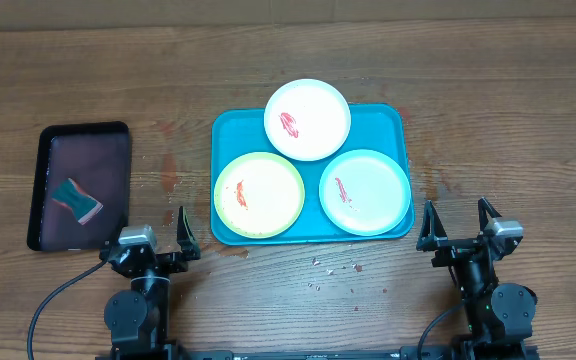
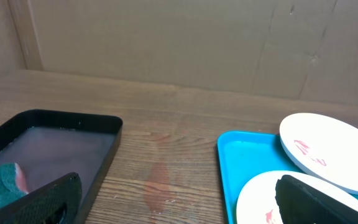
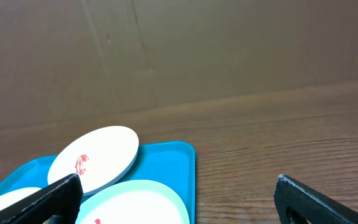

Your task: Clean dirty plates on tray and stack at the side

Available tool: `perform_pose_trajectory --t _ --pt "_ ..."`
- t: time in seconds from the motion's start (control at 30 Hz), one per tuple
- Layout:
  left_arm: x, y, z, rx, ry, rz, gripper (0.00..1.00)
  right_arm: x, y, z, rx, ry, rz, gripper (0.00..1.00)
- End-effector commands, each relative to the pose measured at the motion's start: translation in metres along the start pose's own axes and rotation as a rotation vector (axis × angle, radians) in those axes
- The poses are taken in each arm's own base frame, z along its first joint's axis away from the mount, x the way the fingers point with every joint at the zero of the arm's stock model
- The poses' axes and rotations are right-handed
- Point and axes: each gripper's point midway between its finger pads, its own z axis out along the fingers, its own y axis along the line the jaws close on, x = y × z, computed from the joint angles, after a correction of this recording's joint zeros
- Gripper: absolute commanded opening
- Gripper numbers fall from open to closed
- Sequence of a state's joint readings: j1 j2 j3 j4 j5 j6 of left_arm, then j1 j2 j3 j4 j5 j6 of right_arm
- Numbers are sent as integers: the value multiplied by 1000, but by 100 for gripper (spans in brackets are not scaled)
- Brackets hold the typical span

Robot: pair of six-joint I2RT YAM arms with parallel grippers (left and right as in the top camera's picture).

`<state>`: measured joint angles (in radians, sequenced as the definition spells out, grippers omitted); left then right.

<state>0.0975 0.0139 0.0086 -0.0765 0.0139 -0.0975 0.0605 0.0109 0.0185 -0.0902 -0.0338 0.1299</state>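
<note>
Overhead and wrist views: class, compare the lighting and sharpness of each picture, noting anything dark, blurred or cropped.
Overhead view: evenly lit and sharp, the white plate bright without glare, little shadow around the tray. Left wrist view: the left tool is dark and soft-edged, the black tray cropped at the edge. Right wrist view: dim brown backdrop, the right tool nearly a silhouette.

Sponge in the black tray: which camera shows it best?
Overhead. It shows the whole sponge lying tilted in the black tray. The left wrist catches only a teal part at its lower-left edge; the right wrist does not show it.
</note>
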Motion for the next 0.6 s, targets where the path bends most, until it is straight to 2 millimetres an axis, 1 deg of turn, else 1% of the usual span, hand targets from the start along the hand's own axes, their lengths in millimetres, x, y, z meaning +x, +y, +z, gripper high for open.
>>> perform_pose_trajectory --t 0.0,0.03,0.07,0.1,0.13,0.17,0.2,0.23,0.3,0.33,0.37,0.4,0.43,0.47,0.5,0.57 --pt "-5 -17 -1 98 -18 -117 100 1 -1 0 4 -5 -4 100" --pt "-5 -35 -4 204 2 -217 100 1 -1 0 4 -5 -4 100" --pt "-2 -76 -18 444 106 -449 100 1 -1 0 4 -5 -4 100" --pt "1 -101 -33 592 222 -630 100 1 -1 0 4 -5 -4 100" --pt "3 -111 -41 646 310 -769 100 1 -1 0 4 -5 -4 100" --pt "5 -114 -43 652 361 -858 100 1 -1 0 4 -5 -4 100" --pt "3 -114 -43 650 368 -896 100 1 -1 0 4 -5 -4 100" --pt "-7 -115 -44 671 348 -934 100 1 -1 0 4 -5 -4 100" --pt "-47 -120 -53 783 180 -851 100 1 -1 0 4 -5 -4 100" --pt "-86 -123 -69 872 -25 -698 100 1 -1 0 4 -5 -4 100" --pt "-110 -124 -82 907 -179 -567 100 1 -1 0 4 -5 -4 100" --pt "-135 -122 -94 898 -320 -451 100 1 -1 0 4 -5 -4 100" --pt "-151 -117 -95 845 -370 -411 100 1 -1 0 4 -5 -4 100" --pt "-160 -113 -92 788 -377 -388 100 1 -1 0 4 -5 -4 100" --pt "-170 -107 -87 699 -361 -327 100 1 -1 0 4 -5 -4 100" --pt "-182 -97 -80 566 -302 -225 100 1 -1 0 4 -5 -4 100"
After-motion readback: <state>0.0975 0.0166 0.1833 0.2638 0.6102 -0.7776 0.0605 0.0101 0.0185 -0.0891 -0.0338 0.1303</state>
